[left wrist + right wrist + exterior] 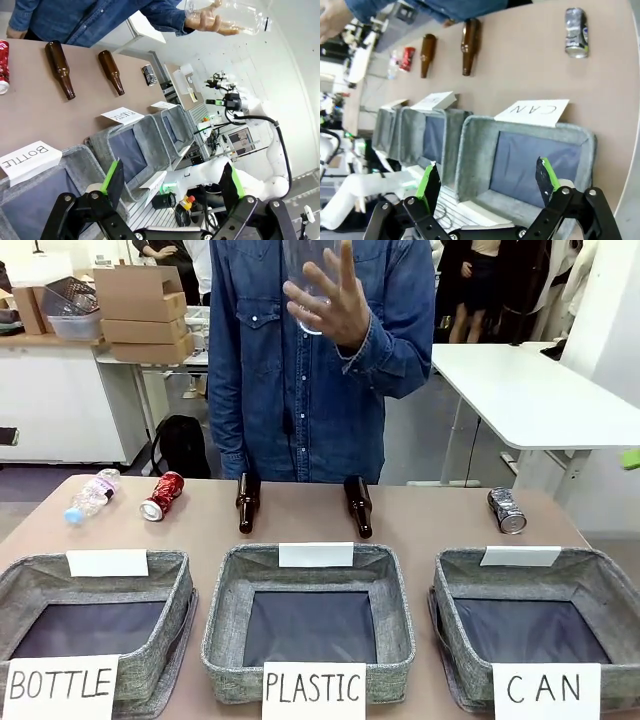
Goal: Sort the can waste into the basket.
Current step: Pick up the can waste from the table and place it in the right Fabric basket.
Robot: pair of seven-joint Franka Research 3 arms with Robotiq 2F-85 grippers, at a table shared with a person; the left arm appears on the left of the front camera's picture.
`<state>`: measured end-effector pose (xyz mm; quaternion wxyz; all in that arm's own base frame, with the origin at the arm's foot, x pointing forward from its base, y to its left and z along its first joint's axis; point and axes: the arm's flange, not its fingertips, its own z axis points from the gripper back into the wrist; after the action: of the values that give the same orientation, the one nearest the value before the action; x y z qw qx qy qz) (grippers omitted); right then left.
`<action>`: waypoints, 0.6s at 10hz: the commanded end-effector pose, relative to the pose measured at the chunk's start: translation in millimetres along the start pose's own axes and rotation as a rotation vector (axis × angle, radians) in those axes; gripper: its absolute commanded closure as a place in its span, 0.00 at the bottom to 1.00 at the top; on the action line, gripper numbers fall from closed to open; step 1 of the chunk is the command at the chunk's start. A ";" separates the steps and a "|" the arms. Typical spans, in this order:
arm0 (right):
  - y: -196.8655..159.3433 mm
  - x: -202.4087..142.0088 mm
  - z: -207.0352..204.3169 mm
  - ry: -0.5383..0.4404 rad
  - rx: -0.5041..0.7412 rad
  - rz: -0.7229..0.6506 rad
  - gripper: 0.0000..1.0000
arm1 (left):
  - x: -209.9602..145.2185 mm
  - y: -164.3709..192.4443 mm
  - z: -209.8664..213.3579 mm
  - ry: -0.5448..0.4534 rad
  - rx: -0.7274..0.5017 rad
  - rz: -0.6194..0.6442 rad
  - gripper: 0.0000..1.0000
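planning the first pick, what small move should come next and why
Probably ease the right gripper forward toward the dark blue can: its jaws are open and empty, and that can lies on the table just beyond the CAN basket, far nearer than the red can.

Seen at the bottom edge of the left wrist view: left gripper (175,172), jaws spread wide. Likewise the right gripper (487,172), low in its own wrist view. At top centre of the front view: person's hand (325,300) raised, fingers splayed.

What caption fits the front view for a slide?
Red can and dark can lie on the table; CAN basket empty.
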<state>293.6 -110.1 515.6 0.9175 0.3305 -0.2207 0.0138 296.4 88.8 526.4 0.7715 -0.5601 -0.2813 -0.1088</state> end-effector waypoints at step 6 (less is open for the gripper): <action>-62.4 140.4 -151.2 0.176 -0.346 0.121 0.00 | 1.7 -0.1 -1.7 -0.012 -0.018 -0.023 0.00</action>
<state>494.0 -79.3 419.0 0.9727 0.1532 -0.1570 0.0757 297.9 89.0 525.0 0.7715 -0.5603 -0.2808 -0.1093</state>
